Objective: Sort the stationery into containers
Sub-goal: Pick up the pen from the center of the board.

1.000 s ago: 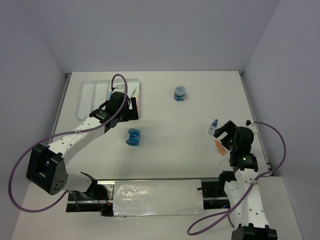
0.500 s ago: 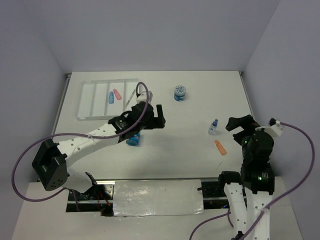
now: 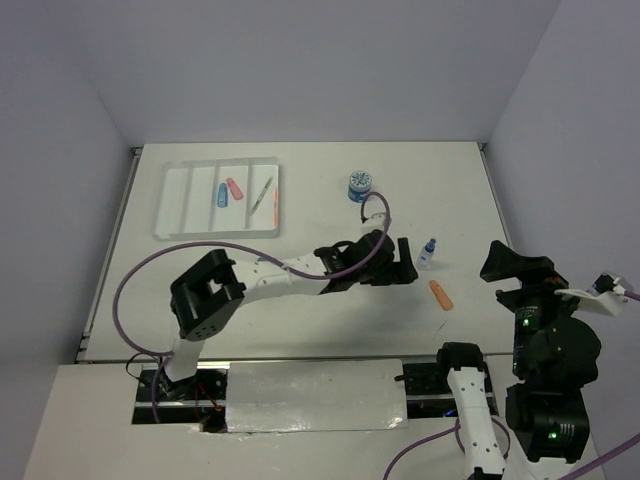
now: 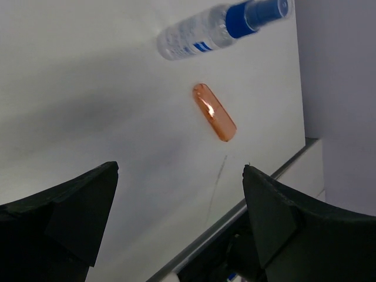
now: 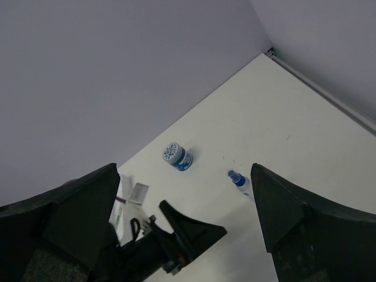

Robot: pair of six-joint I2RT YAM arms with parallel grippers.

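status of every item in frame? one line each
tray: holds blue piece, pink piece, pen
orange piece: loose on table, outside tray
small bottle: on table, outside tray
blue spool: on table, outside tray
left gripper: open, empty, near orange piece
right gripper: open, empty, raised

The orange stubby piece [image 4: 214, 111] lies flat, ahead of the left fingers [image 4: 70, 205] and between them, not touching. A little farther is a clear bottle with a blue cap [image 4: 217, 29]. Well apart from these fingers, the white tray [image 3: 175, 200] holds a blue piece [image 3: 221, 195], a pink piece [image 3: 234, 188], a grey-green pen [image 3: 262, 193] and an orange pen [image 3: 276, 207].
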